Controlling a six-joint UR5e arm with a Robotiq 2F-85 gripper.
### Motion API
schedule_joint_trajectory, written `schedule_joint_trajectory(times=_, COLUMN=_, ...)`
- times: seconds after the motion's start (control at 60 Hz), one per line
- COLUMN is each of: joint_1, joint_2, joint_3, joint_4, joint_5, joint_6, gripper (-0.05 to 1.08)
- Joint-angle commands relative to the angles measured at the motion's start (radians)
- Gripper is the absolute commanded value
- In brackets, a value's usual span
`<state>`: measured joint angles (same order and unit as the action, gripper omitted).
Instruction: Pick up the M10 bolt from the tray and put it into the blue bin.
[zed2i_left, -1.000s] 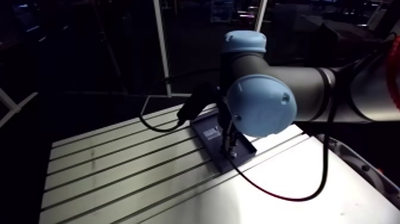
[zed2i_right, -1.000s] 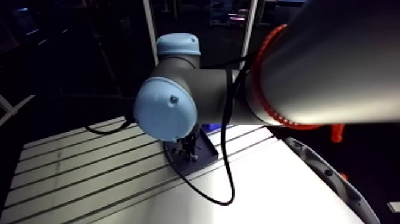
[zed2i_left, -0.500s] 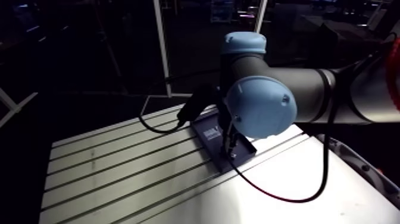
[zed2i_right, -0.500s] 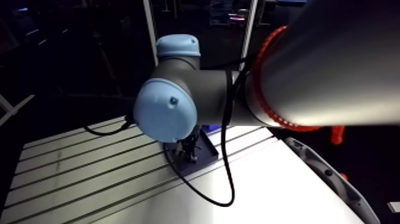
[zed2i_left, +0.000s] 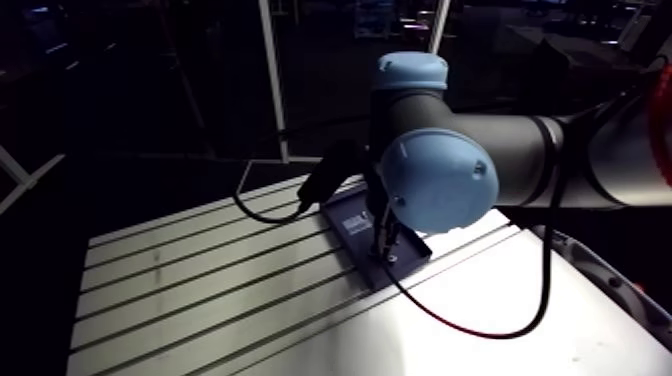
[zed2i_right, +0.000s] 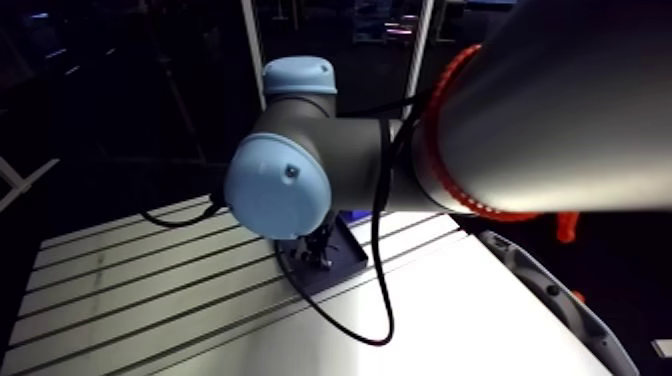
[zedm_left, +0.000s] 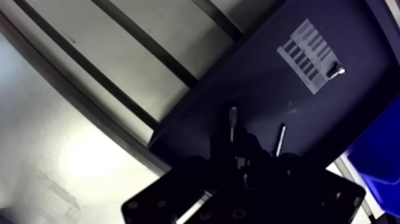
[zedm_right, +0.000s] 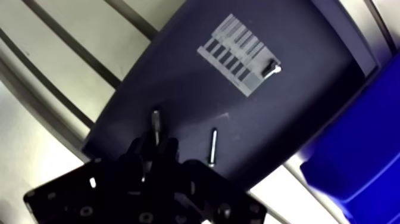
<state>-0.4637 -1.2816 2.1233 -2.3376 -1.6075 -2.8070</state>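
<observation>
Fingers (zedm_right: 140, 154) look pinched on the M10 bolt (zedm_right: 156, 122), down low over the tray (zedm_right: 196, 98). Only its tip pokes out ahead of them, so tbh I can't see how much of the shank they've really got. On the tabletop (zedm_right: 89, 27) side of the fingers it's just slotted aluminium, and those slots are my first worry. If the grip is shallow or off-centre, the bolt could pivot between the fingers on the lift, drop, and bounce off the tray edge into a groove. Round steel is slippery to hold, I'd guess, so a quick jerk upward would be the likely cause. Just beside the fingers on the other side lies a thinner pin (zedm_right: 212, 145), apart from the bolt but near, and a sideways drag before the lift could knock it about. Further ahead sits a printed label (zedm_right: 238, 50) with a small screw (zedm_right: 273, 68) at its corner, well clear, so no trouble there I reckon. Past the tray on the pin's side is the blue bin (zedm_right: 357, 161), right up against the tray as far as I can tell. The carry is short, but a low-hanging bolt could clip the bin's wall and get pulled out of the grip. Letting go from too high might also make it bounce back out.
</observation>
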Motion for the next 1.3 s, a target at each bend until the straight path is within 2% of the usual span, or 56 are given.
schedule_joint_trajectory(times=0.017, joint_1=0.0, joint_2=-0.001, joint_3=-0.001, joint_4=-0.007, joint_5=0.001, joint_6=-0.001, gripper=0.92)
schedule_joint_trajectory(times=0.167, joint_1=0.0, joint_2=-0.003, joint_3=-0.009, joint_4=-0.015, joint_5=0.001, joint_6=-0.001, gripper=1.0)
schedule_joint_trajectory(times=0.517, joint_1=-0.001, joint_2=-0.016, joint_3=-0.022, joint_4=0.005, joint_5=-0.001, joint_6=-0.011, gripper=1.04)
schedule_joint_trajectory(times=0.683, joint_1=-0.001, joint_2=-0.051, joint_3=-0.067, joint_4=0.119, joint_5=0.011, joint_6=-0.05, gripper=1.05)
schedule_joint_trajectory(times=0.833, joint_1=-0.004, joint_2=-0.067, joint_3=-0.091, joint_4=0.156, joint_5=0.025, joint_6=-0.077, gripper=1.07)
schedule_joint_trajectory(times=1.05, joint_1=-0.012, joint_2=-0.09, joint_3=-0.13, joint_4=0.193, joint_5=0.031, joint_6=-0.259, gripper=1.07)
schedule_joint_trajectory(times=1.133, joint_1=-0.026, joint_2=-0.095, joint_3=-0.151, joint_4=0.197, joint_5=0.039, joint_6=-0.341, gripper=1.07)
schedule_joint_trajectory(times=1.3, joint_1=-0.037, joint_2=-0.097, joint_3=-0.193, joint_4=0.229, joint_5=0.037, joint_6=-0.463, gripper=1.07)
